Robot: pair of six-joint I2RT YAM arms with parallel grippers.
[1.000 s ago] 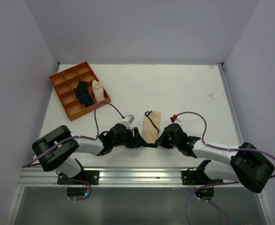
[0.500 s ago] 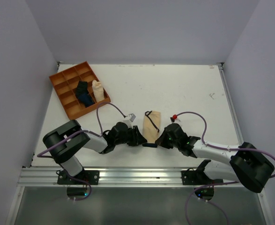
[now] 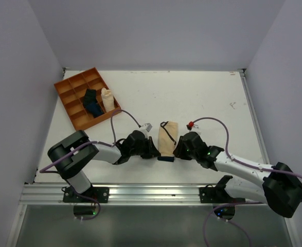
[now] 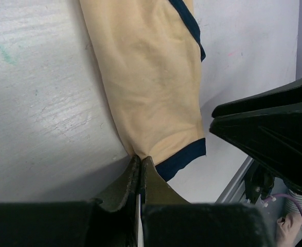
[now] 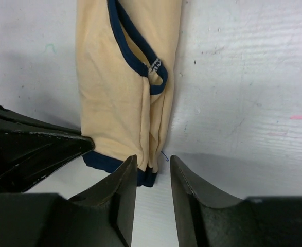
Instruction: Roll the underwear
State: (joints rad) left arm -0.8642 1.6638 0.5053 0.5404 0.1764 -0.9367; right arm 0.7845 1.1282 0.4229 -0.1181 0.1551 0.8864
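bright even light, soft shadows, wrist-view foregrounds dark and blurred

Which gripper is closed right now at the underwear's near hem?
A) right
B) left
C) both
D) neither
B: the left wrist view shows the left gripper with its jaws pressed together at the near corner of the underwear, while the right gripper has a clear gap between its jaws at the hem.

Left arm (image 3: 103, 153) and right arm (image 3: 241, 165) low, wrists toward each other; left fingers (image 4: 121, 188) tight together, right fingers (image 5: 117, 198) apart.
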